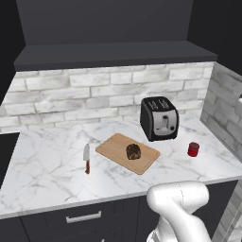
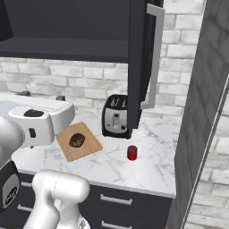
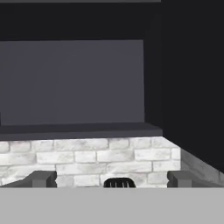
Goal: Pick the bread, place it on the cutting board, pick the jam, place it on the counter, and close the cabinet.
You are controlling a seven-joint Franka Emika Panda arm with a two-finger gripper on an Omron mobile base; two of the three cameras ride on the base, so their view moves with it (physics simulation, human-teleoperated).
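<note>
Resting on the cutting board (image 1: 127,152), the bread (image 1: 133,151) sits on the table (image 1: 47,165) between a knife (image 1: 87,158) and a toaster (image 1: 159,118). The jam (image 1: 193,149) stands on the marble right of the toaster. The cabinet (image 2: 138,62) door hangs open. The pincer (image 3: 111,178) is spread wide, holding nothing, facing the cabinet interior.
</note>
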